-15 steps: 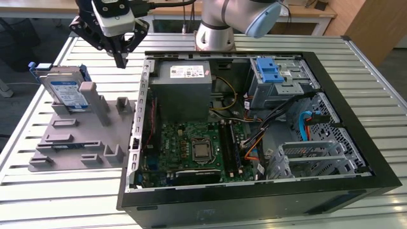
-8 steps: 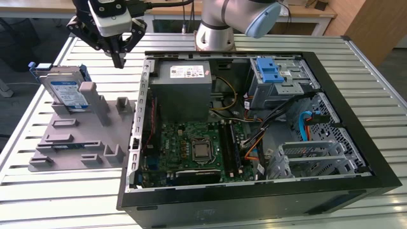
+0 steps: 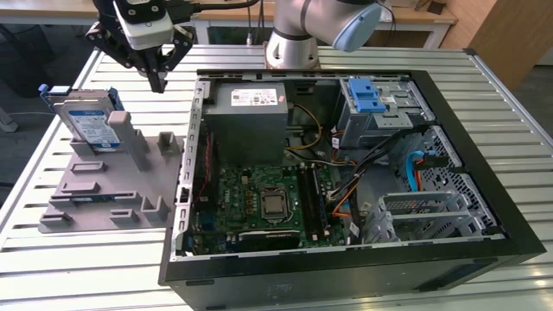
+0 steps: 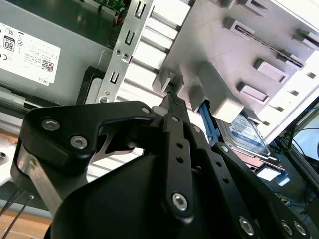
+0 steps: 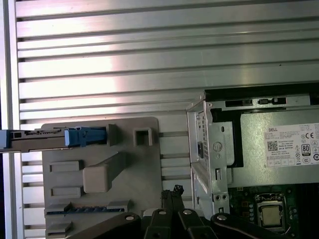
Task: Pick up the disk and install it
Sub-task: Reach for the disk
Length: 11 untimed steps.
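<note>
Hovering by the holder [image 3: 95, 188], the claw [image 3: 158, 84] is pinched fully together, empty, touching nothing; the disk [image 3: 90, 126] stands apart, upright in the holder.

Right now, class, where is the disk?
In the exterior view the disk stands on edge in the grey holder at that view's left, beside the open computer case.

Blue-and-white labelled disk [image 3: 90, 124], grey holder [image 3: 97, 189], black pincer [image 3: 158, 84], ribbed silver table [image 3: 87, 262]
</note>
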Each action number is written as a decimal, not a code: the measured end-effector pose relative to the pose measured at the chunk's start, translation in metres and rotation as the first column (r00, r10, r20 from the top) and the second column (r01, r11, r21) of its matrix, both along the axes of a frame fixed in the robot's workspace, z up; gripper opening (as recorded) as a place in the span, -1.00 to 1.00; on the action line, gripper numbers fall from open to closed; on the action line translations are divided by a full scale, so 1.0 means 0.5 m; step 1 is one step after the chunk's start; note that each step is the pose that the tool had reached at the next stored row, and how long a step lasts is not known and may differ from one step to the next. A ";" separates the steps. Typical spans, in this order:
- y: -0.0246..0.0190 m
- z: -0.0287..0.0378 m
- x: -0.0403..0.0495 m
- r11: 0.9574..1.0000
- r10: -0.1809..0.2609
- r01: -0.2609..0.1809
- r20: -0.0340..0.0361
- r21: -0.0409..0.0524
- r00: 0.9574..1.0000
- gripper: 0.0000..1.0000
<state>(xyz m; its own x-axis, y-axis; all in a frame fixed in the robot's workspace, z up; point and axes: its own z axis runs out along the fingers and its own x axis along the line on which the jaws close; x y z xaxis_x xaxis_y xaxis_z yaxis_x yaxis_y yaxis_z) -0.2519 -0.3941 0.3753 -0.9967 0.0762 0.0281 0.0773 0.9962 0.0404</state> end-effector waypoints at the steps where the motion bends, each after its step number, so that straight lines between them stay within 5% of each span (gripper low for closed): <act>1: 0.0000 0.000 -0.001 1.000 0.000 0.000 0.000 0.000 1.000 -0.79; 11: 0.0007 -0.001 -0.014 1.000 0.000 0.000 0.000 0.000 1.000 -0.79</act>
